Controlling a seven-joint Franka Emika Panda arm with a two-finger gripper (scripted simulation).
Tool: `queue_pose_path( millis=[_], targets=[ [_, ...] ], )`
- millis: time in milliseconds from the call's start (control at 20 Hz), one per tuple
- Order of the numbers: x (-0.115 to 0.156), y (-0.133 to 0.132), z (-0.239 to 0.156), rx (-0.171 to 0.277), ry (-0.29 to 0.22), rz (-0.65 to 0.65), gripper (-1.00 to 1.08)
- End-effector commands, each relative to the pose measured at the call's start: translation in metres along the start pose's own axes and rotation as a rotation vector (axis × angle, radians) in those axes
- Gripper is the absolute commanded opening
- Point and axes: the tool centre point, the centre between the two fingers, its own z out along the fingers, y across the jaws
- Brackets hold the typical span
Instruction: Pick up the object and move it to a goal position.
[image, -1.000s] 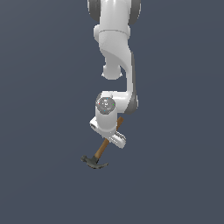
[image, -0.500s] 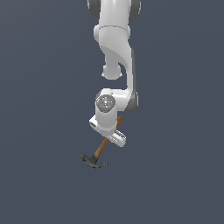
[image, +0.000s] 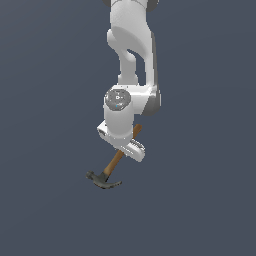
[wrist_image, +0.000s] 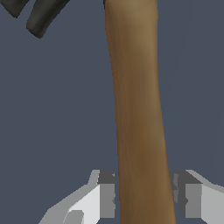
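The object is a small claw hammer (image: 114, 164) with a brown wooden handle (wrist_image: 138, 109) and a dark grey head (image: 103, 180). In the exterior view it lies slanted below the white arm, head toward the lower left. Its handle passes under the hand and sticks out beyond it. My gripper (image: 131, 150) straddles the handle about midway along it. In the wrist view both fingertips (wrist_image: 106, 197) press against the handle's two sides with no clear gap. Part of the dark head (wrist_image: 41, 15) shows at the picture's edge.
A plain dark grey floor (image: 45, 210) surrounds the hammer. No other objects are in view.
The hammer head has moved slightly up and to the left. The wrist has shifted slightly upward in the exterior view, with the fingers still around the handle.
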Motion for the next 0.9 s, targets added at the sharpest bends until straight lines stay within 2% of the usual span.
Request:
queue_pose_path(
  millis=[0,500,850],
  targets=[
    [0.003,0.000,-0.030,0.003,0.004,0.000,-1.00],
    [0.014,0.001,-0.147,0.003,0.004,-0.002,-1.00],
    [0.020,0.000,-0.202,0.004,0.003,-0.004,-1.00]
  ],
)
